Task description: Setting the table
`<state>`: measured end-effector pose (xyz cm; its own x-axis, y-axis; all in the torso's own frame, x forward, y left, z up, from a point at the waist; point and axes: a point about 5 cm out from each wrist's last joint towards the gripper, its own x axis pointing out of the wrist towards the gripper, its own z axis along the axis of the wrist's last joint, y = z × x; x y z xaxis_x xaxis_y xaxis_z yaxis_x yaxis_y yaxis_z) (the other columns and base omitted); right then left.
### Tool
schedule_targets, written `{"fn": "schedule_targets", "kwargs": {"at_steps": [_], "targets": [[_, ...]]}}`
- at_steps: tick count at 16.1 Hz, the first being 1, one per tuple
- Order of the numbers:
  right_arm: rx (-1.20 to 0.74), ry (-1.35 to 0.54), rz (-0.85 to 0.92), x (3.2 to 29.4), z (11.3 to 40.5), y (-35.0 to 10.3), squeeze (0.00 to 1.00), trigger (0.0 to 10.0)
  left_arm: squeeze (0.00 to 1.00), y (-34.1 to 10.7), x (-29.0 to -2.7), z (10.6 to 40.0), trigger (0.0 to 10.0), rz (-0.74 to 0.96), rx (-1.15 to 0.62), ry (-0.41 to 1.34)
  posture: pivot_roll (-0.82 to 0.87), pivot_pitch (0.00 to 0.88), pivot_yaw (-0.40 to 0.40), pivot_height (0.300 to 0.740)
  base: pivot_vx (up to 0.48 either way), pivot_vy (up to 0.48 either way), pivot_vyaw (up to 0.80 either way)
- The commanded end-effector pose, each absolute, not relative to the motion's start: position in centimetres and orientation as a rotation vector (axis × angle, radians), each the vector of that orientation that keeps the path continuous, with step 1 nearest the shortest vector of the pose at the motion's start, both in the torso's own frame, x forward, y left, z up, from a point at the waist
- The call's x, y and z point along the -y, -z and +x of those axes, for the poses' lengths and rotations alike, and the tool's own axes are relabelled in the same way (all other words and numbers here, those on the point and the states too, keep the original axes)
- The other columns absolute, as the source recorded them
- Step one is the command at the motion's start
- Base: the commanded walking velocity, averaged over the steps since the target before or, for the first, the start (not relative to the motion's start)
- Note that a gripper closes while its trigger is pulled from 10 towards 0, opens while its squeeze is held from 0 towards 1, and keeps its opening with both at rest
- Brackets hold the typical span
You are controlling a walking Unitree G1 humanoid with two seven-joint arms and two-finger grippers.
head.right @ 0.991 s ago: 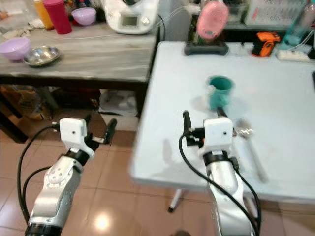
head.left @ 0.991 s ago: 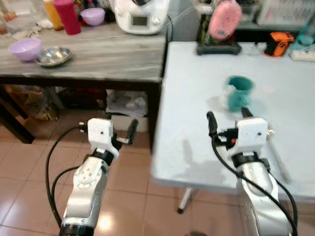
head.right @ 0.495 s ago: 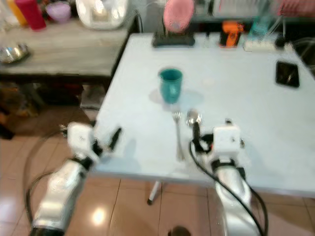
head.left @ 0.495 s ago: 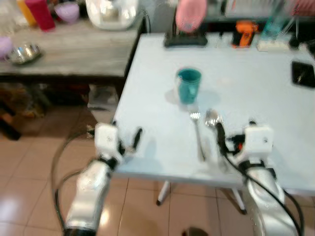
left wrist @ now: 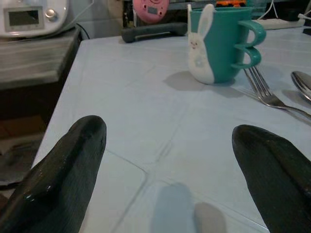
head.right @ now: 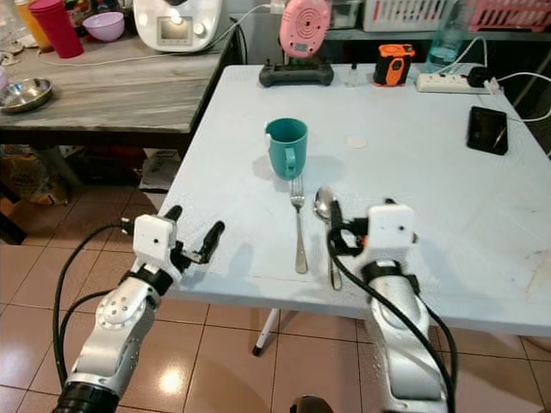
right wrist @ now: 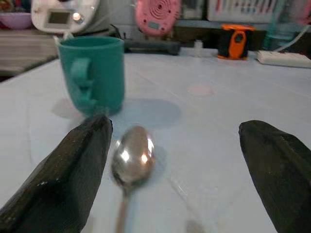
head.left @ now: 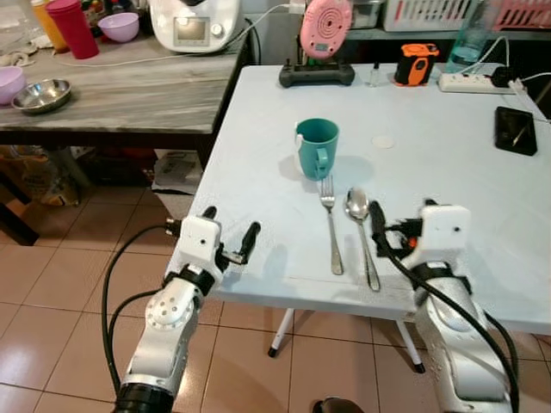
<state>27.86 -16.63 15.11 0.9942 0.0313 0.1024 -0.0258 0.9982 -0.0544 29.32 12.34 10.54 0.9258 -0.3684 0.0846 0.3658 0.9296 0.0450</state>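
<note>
Two shiny metal utensils (head.left: 351, 231) lie in front of a glossy teal mug (head.left: 317, 148).

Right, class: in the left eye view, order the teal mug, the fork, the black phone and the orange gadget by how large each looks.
1. fork, longest by far
2. teal mug
3. black phone
4. orange gadget

The phone and gadget sit farther from the camera, so their rank is less sure.
</note>
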Motion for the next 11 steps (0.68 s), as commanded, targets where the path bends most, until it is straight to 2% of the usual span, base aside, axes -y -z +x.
{"fn": "schedule_targets", "kwargs": {"at_steps": [1, 6, 11], "targets": [[0.100, -0.048, -0.028, 16.2, 28.2, -14.9, 0.00, 10.0, 0.00, -10.4, -12.7, 29.5, 10.0, 0.024, 0.082, 0.365, -0.29, 0.120, 0.069, 0.740, 0.000, 0.000, 0.00], [0.043, -0.108, 0.094, 14.4, 30.2, -14.2, 0.00, 10.0, 0.00, -10.5, -12.2, 29.5, 10.0, 0.025, 0.092, 0.429, -0.28, 0.135, 0.078, 0.740, 0.000, 0.000, 0.00], [-0.023, -0.189, 0.105, 11.7, 30.7, -13.1, 0.00, 10.0, 0.00, -11.2, -11.2, 28.3, 10.0, 0.059, 0.139, 0.648, -0.27, 0.145, 0.071, 0.740, 0.000, 0.000, 0.00]]}}
